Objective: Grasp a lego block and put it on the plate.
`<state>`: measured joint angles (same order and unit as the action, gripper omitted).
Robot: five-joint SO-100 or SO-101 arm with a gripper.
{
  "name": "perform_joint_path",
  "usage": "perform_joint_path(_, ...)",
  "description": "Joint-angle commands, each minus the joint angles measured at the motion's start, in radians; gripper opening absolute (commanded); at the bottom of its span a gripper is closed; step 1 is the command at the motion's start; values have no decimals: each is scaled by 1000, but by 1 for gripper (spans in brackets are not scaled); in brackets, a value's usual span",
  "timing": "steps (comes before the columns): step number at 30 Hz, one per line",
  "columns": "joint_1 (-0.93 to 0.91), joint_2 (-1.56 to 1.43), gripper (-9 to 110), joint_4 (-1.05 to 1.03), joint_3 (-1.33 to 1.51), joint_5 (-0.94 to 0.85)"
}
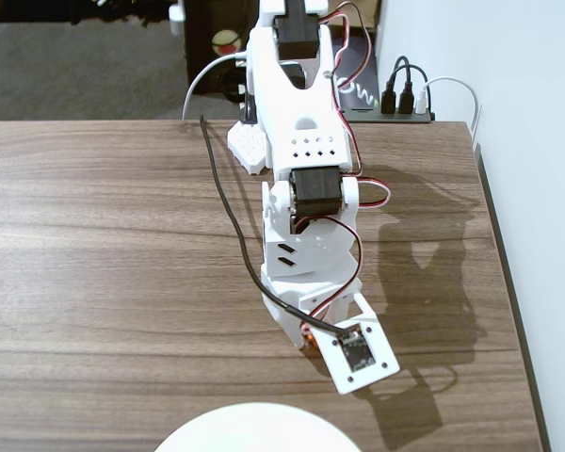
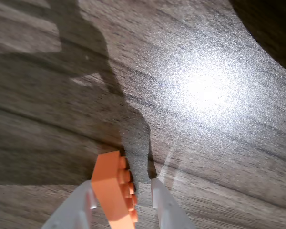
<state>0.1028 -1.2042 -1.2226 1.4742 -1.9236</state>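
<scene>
In the wrist view the orange lego block (image 2: 115,191) stands between the two pale fingers of my gripper (image 2: 121,185). Its smooth side lies against the left finger (image 2: 81,202). Its row of studs faces the right finger (image 2: 164,202), with a strip of table showing between them, so the gripper is open around the block. In the fixed view only a sliver of the lego block (image 1: 306,331) shows under the wrist, and the gripper (image 1: 311,341) is mostly hidden by the camera mount. The white plate (image 1: 256,428) shows partly at the bottom edge, just in front of the gripper.
The wooden table (image 1: 94,245) ends at the right along a white wall (image 1: 527,113). A power strip with plugs (image 1: 400,102) sits at the back right. A black cable (image 1: 228,207) runs along the arm. The arm's white base (image 1: 248,146) stands at the back.
</scene>
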Motion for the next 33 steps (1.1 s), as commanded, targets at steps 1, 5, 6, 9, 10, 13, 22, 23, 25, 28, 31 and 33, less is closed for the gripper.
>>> perform_joint_path(1, 11, -9, 12, 5, -43, 9)
perform_joint_path(5, 12, -11, 7, 3, -41, 21)
perform_joint_path(6, 12, -11, 7, 3, -40, 23)
perform_joint_path(9, 12, -12, 3, 3, -37, 31)
perform_joint_path(10, 12, -14, 3, 2, -37, 34)
perform_joint_path(13, 11, -15, 3, 2, -37, 40)
perform_joint_path(22, 3, -78, 3, 11, -57, 110)
perform_joint_path(23, -2, -92, 3, 11, -60, 120)
perform_joint_path(25, -14, -124, 3, 11, -63, 140)
perform_joint_path(28, -31, -173, 3, 11, -63, 166)
perform_joint_path(31, -43, -222, 3, 11, -63, 196)
perform_joint_path(33, -49, -256, 3, 14, -63, 218)
